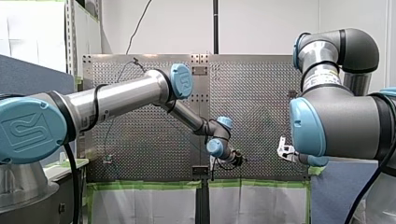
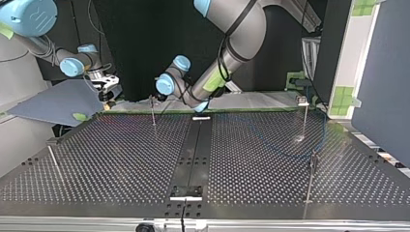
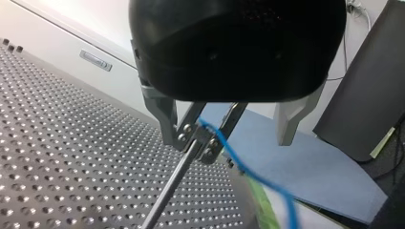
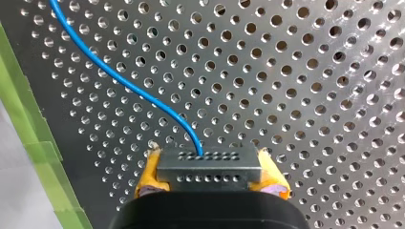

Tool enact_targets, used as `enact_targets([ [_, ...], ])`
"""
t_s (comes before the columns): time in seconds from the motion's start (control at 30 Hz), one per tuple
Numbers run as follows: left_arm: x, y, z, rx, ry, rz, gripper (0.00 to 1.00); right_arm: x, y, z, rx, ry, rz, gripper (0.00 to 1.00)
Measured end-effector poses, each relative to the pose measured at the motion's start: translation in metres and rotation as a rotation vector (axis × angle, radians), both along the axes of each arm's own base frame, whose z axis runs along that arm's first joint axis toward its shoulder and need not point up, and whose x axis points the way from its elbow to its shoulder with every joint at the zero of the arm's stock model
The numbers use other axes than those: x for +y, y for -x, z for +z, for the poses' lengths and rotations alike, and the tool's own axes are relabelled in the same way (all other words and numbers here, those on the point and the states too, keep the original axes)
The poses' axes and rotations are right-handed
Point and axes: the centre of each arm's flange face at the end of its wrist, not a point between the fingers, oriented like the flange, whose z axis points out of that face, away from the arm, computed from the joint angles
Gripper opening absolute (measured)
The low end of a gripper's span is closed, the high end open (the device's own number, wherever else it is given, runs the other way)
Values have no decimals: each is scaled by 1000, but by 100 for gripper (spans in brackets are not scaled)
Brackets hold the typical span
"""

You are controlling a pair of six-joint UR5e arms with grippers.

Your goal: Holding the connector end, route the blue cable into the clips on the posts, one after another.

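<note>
My right jaws clamp the grey connector (image 4: 208,168) of the blue cable (image 4: 111,76), while my left jaws stand wide around the clip (image 3: 202,140) topping a post (image 3: 167,191).

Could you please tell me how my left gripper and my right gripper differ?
My left gripper has bare metal fingers; my right gripper has yellow pads. The left gripper's fingers stand open, a post's clip between them; the right gripper's are shut on the connector. The blue cable runs by both.
</note>
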Motion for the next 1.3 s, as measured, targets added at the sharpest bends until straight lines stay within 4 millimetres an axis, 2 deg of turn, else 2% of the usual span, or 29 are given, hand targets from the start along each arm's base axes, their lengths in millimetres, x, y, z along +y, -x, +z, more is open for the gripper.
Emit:
enact_targets([
  [0.2, 0, 8, -5, 5, -8, -7, 100, 0, 0, 0, -1, -1, 0, 0],
  [0.43, 5, 8, 14, -32, 23, -2, 100, 0, 0, 0, -1, 0, 1, 0],
  [0.87, 4, 41, -9, -38, 14, -9, 100, 0, 0, 0, 1, 1, 1, 0],
  [1.3, -6, 47, -7, -82, 41, 19, 100, 0, 0, 0, 0, 0, 1, 0],
])
